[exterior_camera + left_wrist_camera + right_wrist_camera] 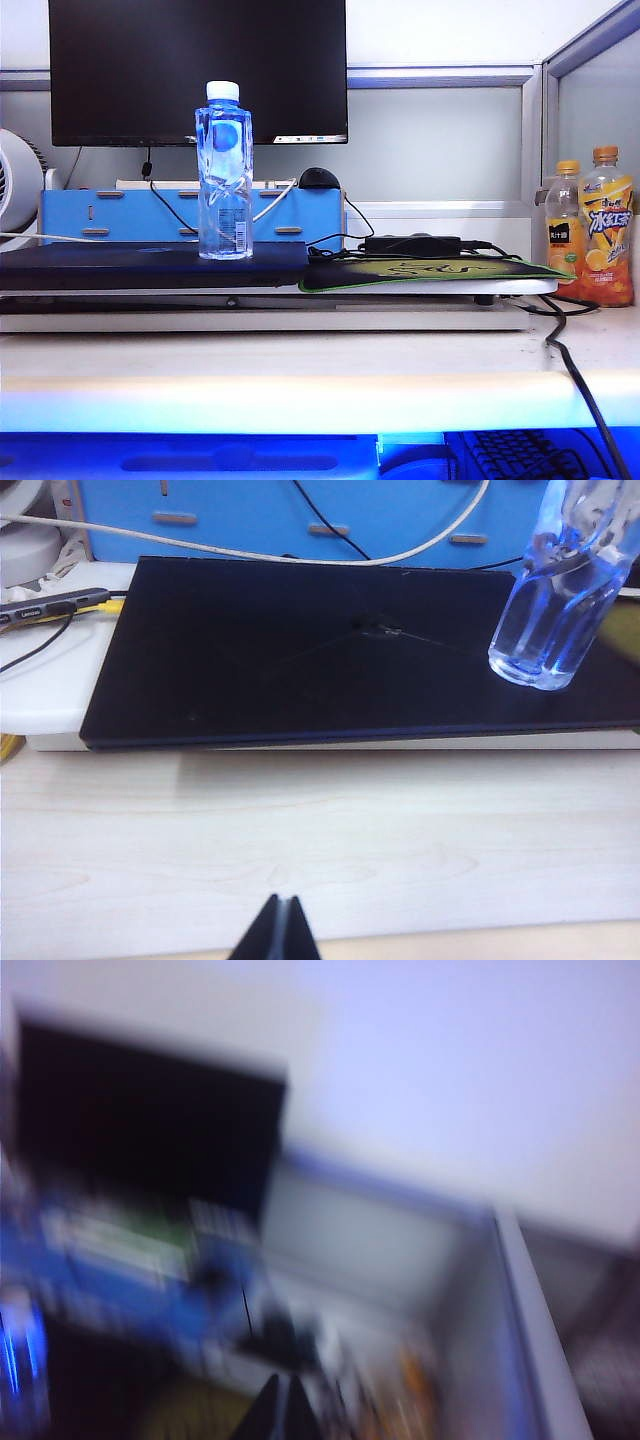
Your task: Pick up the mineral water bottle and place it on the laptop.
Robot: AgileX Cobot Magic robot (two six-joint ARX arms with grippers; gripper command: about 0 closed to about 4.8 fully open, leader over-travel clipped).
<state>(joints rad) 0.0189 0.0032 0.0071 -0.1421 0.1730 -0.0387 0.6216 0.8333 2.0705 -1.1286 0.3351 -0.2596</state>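
Exterior view: the mineral water bottle [224, 175] is seen standing upright on the laptop [150, 266], so placement is judged done, well ahead of the clenched, empty left tool [279, 912] above the surface [320, 840], while the right tool [281, 1395], clenched empty, is blurred.

Clear mineral water bottle [224, 175] here, white cap, see-through blue-and-white label with a round blue mark. Under it, the laptop [120, 266] reads deep navy-black, plain and unpatterned. Behind, a bright blue box [120, 215] with pale slots, and a black monitor [130, 70]. A black mat [430, 270] shows a yellow-green print. Two orange juice bottles [592, 228], orange caps, yellow and orange labels. The surface [320, 850] is pale, light wood grain. Left pincer [279, 930] black; right pincer [282, 1408] black too, though blurred.
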